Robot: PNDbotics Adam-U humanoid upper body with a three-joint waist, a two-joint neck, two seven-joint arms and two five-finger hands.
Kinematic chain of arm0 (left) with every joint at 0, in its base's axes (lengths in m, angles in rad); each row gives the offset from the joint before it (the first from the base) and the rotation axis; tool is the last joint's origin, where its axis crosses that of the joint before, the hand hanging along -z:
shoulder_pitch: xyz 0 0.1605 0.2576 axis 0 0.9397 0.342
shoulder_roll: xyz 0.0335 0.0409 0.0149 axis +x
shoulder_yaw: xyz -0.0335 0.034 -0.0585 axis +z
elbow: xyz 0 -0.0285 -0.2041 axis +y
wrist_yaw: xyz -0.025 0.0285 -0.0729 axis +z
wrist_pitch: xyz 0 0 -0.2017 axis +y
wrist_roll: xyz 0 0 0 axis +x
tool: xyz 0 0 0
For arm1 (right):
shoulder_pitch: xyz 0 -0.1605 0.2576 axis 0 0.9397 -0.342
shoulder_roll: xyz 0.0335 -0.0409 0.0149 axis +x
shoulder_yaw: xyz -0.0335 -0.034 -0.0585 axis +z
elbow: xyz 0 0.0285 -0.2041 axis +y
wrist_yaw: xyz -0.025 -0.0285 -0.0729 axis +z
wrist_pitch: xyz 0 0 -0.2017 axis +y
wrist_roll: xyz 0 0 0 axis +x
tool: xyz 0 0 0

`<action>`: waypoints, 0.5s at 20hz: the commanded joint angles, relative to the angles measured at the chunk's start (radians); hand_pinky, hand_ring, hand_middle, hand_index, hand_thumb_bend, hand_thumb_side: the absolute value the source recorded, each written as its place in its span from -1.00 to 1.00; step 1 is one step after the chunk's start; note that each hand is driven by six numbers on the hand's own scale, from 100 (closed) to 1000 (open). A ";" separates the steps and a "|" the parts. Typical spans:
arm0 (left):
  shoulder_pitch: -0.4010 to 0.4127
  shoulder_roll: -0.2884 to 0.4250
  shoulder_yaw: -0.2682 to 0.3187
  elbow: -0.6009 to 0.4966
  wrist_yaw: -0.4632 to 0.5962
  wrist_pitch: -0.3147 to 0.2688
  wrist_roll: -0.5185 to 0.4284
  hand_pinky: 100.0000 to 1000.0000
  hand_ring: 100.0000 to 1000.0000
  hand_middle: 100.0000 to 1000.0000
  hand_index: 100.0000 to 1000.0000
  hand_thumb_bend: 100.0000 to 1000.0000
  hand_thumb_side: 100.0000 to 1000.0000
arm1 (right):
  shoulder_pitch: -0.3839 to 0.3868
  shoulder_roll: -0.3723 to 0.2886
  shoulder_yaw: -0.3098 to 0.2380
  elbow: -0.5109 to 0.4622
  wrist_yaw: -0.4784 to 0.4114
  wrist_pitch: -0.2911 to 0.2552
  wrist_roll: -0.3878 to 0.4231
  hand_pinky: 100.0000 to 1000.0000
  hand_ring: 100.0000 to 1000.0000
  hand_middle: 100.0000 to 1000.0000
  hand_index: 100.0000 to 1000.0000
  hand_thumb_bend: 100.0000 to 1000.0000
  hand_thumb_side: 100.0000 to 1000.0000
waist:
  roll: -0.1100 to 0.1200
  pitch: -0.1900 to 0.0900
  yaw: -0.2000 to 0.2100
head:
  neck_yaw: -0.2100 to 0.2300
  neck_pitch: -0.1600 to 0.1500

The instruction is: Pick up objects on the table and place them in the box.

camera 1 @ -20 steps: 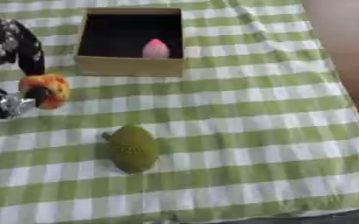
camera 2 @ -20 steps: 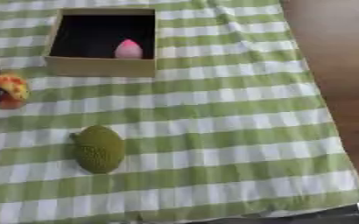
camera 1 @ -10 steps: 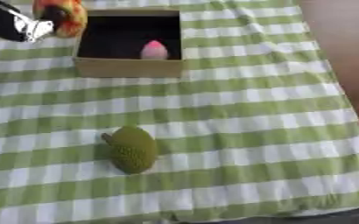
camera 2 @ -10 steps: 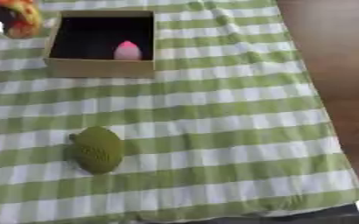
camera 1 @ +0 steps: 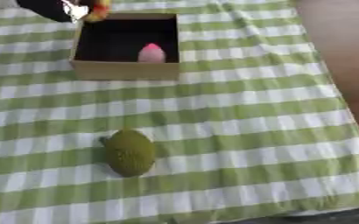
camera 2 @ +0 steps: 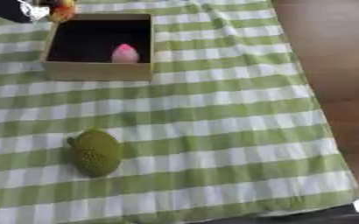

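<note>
A brown cardboard box (camera 1: 124,69) with a dark inside stands at the upper left, holding a pink rounded object (camera 1: 151,53). My left hand (camera 1: 54,7) shows at the top left edge, just beyond the box's far left corner, shut on an orange and yellow object (camera 1: 99,9). A green bumpy fruit-shaped object (camera 1: 129,152) lies on the cloth well in front of the box. My right hand is out of sight.
A green and white checked cloth (camera 1: 244,113) covers the table. Its right edge gives way to bare brown wood (camera 2: 328,65), and the cloth's front edge runs along the bottom of the view.
My left hand has carried the orange object up from the table's left side to the box's far left corner. The whole picture has also shifted slightly.
</note>
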 commanded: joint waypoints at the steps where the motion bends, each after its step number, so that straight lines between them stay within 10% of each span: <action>1: -0.028 -0.012 0.022 0.064 -0.041 -0.030 0.035 0.01 -0.01 -0.20 -0.23 -1.00 -0.75 | -0.016 -0.010 -0.008 -0.011 -0.005 0.003 0.004 1.00 0.87 0.18 0.87 -1.00 -0.28 | -0.006 -0.016 -0.003 | 0.004 -0.015; 10: -0.024 -0.049 0.013 0.132 -0.087 -0.070 0.071 0.15 0.11 -0.07 -0.02 -1.00 -0.84 | -0.012 0.004 -0.014 -0.011 -0.004 0.016 0.007 1.00 0.87 0.18 0.87 -1.00 -0.21 | -0.008 -0.014 -0.007 | 0.006 -0.017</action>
